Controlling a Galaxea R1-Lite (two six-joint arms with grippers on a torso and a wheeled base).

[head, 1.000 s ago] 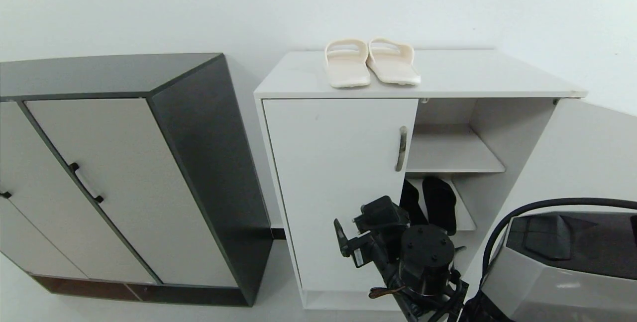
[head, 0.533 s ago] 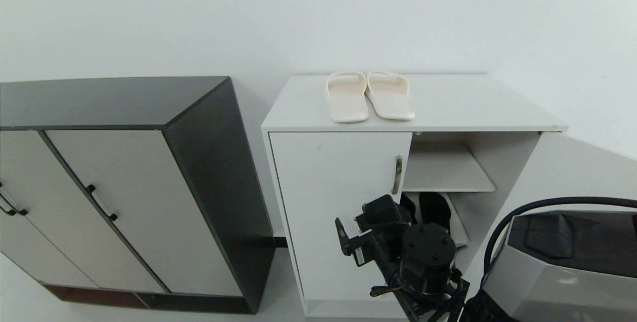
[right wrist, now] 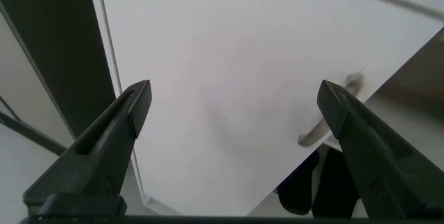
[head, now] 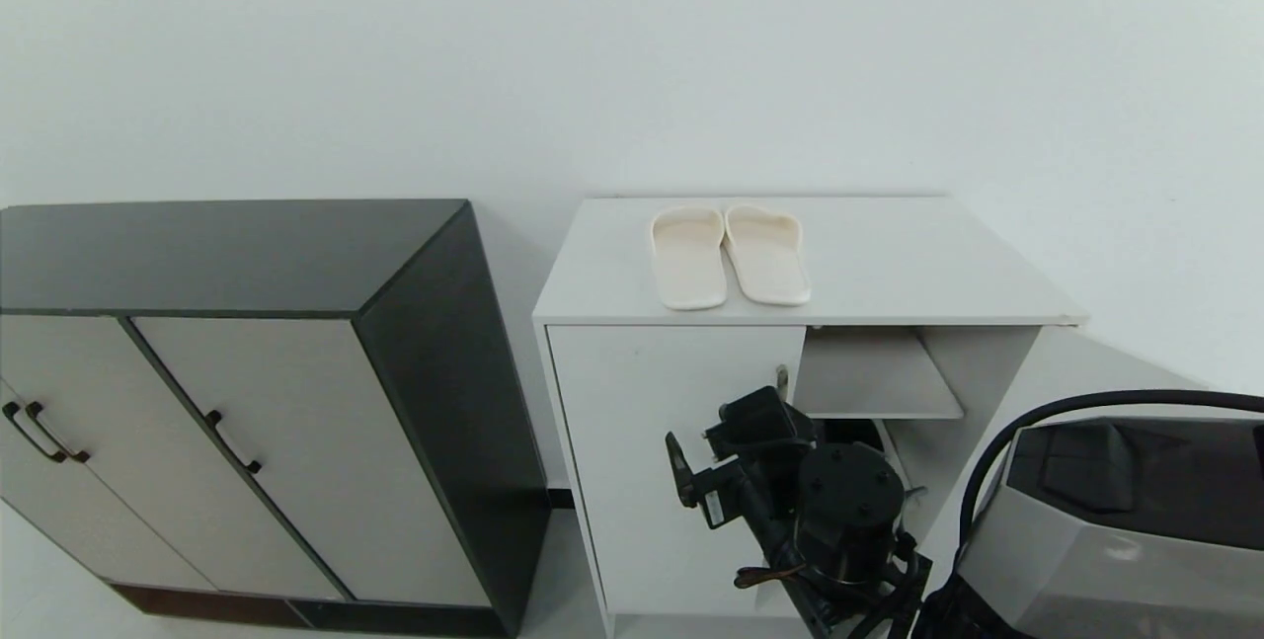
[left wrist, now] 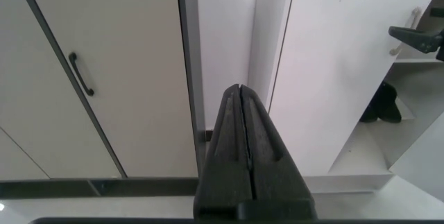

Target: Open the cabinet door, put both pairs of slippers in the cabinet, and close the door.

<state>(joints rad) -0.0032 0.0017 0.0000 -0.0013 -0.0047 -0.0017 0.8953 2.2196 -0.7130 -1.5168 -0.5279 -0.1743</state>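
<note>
A pair of cream slippers (head: 729, 255) lies on top of the white cabinet (head: 889, 264). The cabinet's left door (head: 652, 441) is closed, with its metal handle (right wrist: 331, 121) at the door's right edge. The right half stands open and shows a shelf (head: 869, 377). A pair of black slippers (left wrist: 383, 105) sits on a lower shelf inside, also seen as black slippers (right wrist: 325, 182) in the right wrist view. My right gripper (right wrist: 236, 109) is open in front of the closed door, low down near the handle. My left gripper (left wrist: 241, 106) is shut on nothing, low and facing both cabinets.
A dark cabinet (head: 247, 254) with three pale doors and black handles (head: 233, 441) stands just left of the white one, with a narrow gap between them. A plain white wall runs behind. The floor to the right of the white cabinet is bare.
The whole head picture has shifted downward, so the camera moved; both cabinets now appear lower and more from above. The slippers have not moved.
</note>
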